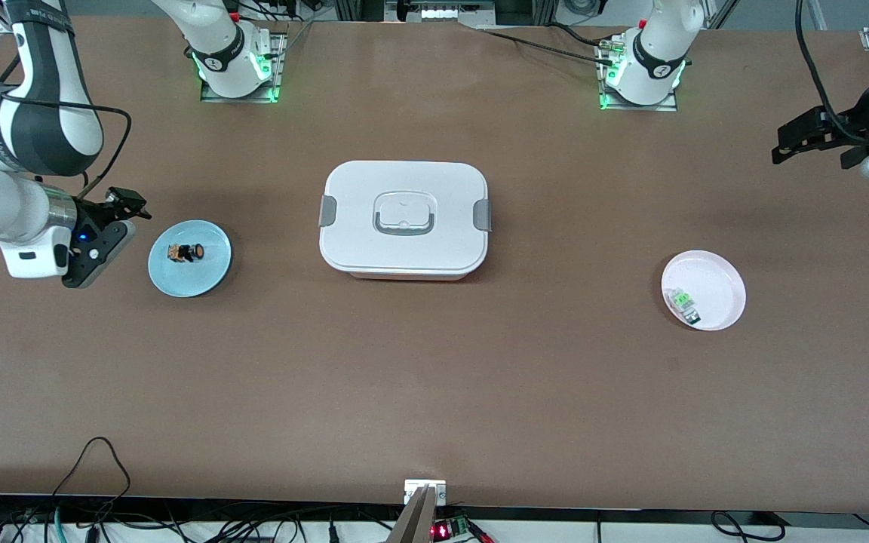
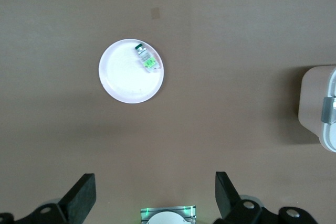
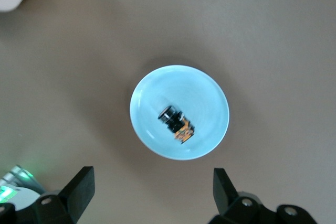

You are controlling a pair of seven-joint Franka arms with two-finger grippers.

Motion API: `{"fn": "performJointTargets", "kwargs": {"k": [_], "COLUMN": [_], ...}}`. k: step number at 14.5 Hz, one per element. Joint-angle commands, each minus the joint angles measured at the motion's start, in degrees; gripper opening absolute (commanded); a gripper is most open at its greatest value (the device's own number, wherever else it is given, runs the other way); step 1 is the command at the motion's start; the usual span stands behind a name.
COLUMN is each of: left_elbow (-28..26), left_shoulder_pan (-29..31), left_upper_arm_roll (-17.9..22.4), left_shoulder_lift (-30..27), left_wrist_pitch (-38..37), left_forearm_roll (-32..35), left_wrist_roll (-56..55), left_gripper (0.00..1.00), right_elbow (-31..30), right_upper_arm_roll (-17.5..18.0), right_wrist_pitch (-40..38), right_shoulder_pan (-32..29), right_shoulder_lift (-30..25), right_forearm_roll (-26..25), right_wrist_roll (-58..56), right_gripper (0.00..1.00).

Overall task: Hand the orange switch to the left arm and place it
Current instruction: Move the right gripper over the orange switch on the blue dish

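The orange switch [image 1: 187, 253] lies on its side on a small light-blue plate [image 1: 194, 280] toward the right arm's end of the table. My right gripper [image 1: 129, 219] hovers open and empty just beside that plate; in the right wrist view the switch [image 3: 177, 124] and blue plate [image 3: 210, 90] show ahead of the spread fingers of the right gripper [image 3: 152, 192]. The white lidded box [image 1: 404, 219] stands in the middle of the table, closed. My left gripper [image 1: 793, 139] waits open and empty, high over the left arm's end of the table.
A pale pink plate [image 1: 717, 283] with a small green-and-clear component [image 1: 683, 303] sits toward the left arm's end; the left wrist view shows that plate [image 2: 123, 77], the component [image 2: 147, 59] and the box's edge [image 2: 317, 108]. Cables run along the table's front edge.
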Motion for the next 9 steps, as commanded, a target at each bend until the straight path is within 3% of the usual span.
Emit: {"fn": "performJointTargets", "kwargs": {"k": [1,9], "left_elbow": [1.2,0.3], "left_shoulder_pan": [0.1,-0.4], "left_upper_arm_roll": [0.2,-0.5], "left_shoulder_lift": [0.1,-1.7], "left_wrist_pitch": [-1.2,1.1], "left_forearm_roll": [2.2,-2.8], "left_wrist_roll": [-0.4,0.5], "left_gripper": [1.00,1.00], "right_elbow": [-4.9,-17.1], "right_upper_arm_roll": [0.1,-0.7], "right_wrist_pitch": [5.5,22.7], "right_shoulder_pan": [-0.2,-0.3], "right_shoulder_lift": [-1.8,-3.9], "right_forearm_roll": [-0.9,-0.7], "right_wrist_roll": [-7.2,-20.0], "right_gripper": [1.00,1.00]}}
